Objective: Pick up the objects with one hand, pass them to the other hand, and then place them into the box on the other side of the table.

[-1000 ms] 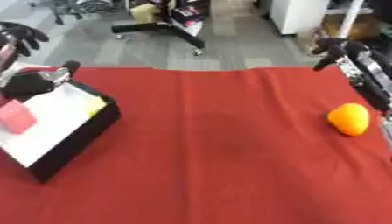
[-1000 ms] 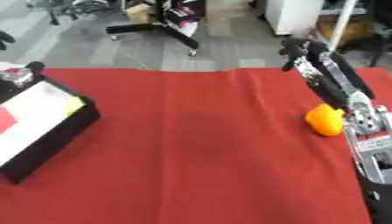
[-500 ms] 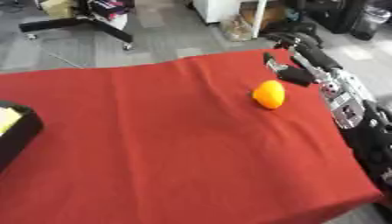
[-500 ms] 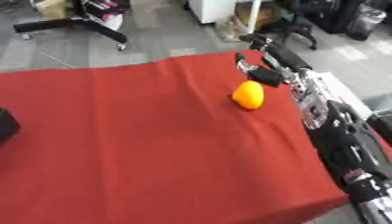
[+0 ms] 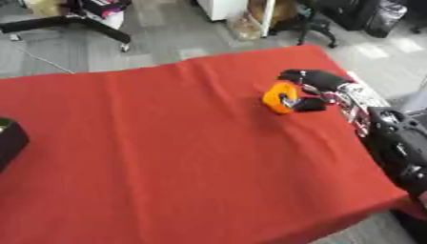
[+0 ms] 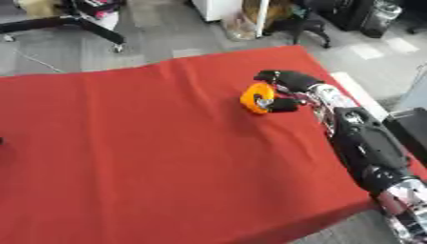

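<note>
**Right hand reaches around the orange at the table's right side**

The orange [image 6: 253, 98] sits on the red cloth [image 5: 183, 152] in the upper right of the frame, near the cloth's far right corner. The right hand [image 6: 288, 90] reaches it from the right: its fingers [image 6: 275, 75] arch over the top and far side of the fruit, and the thumb [image 6: 282, 105] lies against the near side, so the orange is between them but not yet gripped. A small silvery part of the hand shows against the fruit's right face.

The arm [image 6: 367, 147] runs from the hand down to the lower right corner of the frame, black with silver joints, along the cloth's right edge.

At the far left edge of the left eye view, about halfway down, a dark corner of the box [image 5: 8, 140] shows on the cloth, well apart from the orange. In the right eye view only a sliver of it appears at the same edge.

The left hand shows in neither view.

No writing, brand or label can be read on the orange, the hand or the box.
</note>
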